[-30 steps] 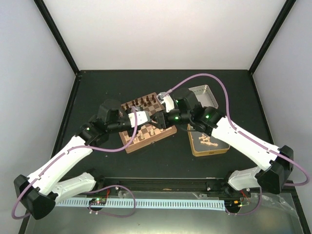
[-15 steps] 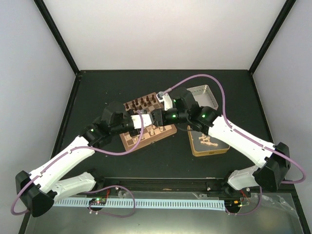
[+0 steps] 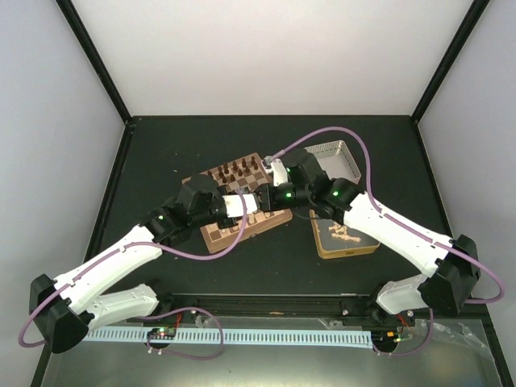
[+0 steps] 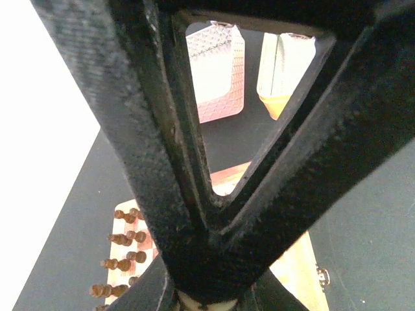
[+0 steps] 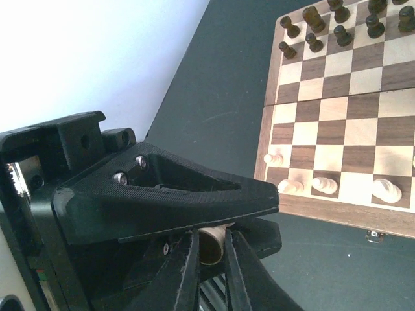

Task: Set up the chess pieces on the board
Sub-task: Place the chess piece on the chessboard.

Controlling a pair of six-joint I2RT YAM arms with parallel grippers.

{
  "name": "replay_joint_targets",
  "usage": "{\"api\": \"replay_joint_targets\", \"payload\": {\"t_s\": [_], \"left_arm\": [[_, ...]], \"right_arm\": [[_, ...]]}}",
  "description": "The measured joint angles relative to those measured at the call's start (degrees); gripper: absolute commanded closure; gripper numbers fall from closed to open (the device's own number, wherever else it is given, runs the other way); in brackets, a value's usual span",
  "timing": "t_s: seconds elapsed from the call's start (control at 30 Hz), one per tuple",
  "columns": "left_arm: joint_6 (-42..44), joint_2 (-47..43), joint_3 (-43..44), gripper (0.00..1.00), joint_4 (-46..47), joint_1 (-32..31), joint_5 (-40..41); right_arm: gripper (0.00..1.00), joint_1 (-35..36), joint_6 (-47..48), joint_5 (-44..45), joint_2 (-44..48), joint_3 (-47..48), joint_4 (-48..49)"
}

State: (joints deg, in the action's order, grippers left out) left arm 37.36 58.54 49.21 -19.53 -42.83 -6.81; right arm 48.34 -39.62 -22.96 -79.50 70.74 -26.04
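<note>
I see both arms reaching in over the board [image 5: 337, 110], which sits tilted in the middle of the dark counter [image 3: 161, 153]. My right hand [image 5: 211, 251] is closed on a small pale piece [image 5: 211, 241]. It pinches the piece between its two thin fingers [image 5: 189, 265], up in the air, well above the board. My left hand [image 4: 207, 269] is right on top of that spot, and its big black body fills much of the right wrist view. Its fingers are slightly apart. A bit of something pale shows at their tips, but I cannot tell if the left hand is gripping it too.

On the board, four pale pieces [image 5: 324, 185] stand or lie along the edge row nearest the hands. Some look tipped over. The dark pieces [image 5: 337, 23] stand in rows at the far edge.

To the right of the board is a gold tin [image 3: 348, 253] with more pale pieces in it. A pink tin lid [image 3: 339, 157] lies behind the tin.
</note>
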Motion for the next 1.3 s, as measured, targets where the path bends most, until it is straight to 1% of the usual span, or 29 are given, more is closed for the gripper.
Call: {"api": "replay_joint_targets", "payload": {"t_s": [0.2, 0.5, 0.63, 0.8, 0.93, 1.03, 1.17, 1.3], "left_arm": [[-0.07, -0.04, -1.14, 0.86, 0.37, -0.37, 0.0], [-1.07, -0.31, -1.44, 0.86, 2.84, -0.92, -0.07], [-1.57, -0.46, -1.49, 0.87, 3.76, -1.16, -0.17], [-3.69, 0.55, -1.42, 0.87, 4.92, -1.66, -1.55], [-7.8, 5.03, 0.02, 0.84, 5.88, -3.1, -3.13], [-12.15, 9.64, 1.7, 0.83, 5.46, -5.01, -3.65], [-18.91, 15.32, 3.67, 0.83, 3.1, -8.81, -3.26], [-25.07, 22.05, 5.92, 0.85, -0.35, -11.89, -1.97]], "right_arm": [[0.91, -0.39, -0.83, -0.02, 1.2, -3.28, 2.67], [0.91, -1.73, -1.7, -1.27, 3.87, -6.4, 6.62], [0.87, -2.32, -1.66, -1.77, 4.72, -7.02, 7.34], [0.79, -3.78, -1.68, -0.17, 7.39, -9.46, 7.13], [0.72, -9.4, -3.21, 4.39, 12.79, -15.47, 5.84], [0.71, -14.14, -3.91, 9.14, 16.76, -19.47, 2.84], [0.7, -16.0, -4.02, 14.23, 18.69, -21.11, -1.07], [0.7, -16.65, -4.31, 17.29, 19.5, -22.86, -3.1]]}}
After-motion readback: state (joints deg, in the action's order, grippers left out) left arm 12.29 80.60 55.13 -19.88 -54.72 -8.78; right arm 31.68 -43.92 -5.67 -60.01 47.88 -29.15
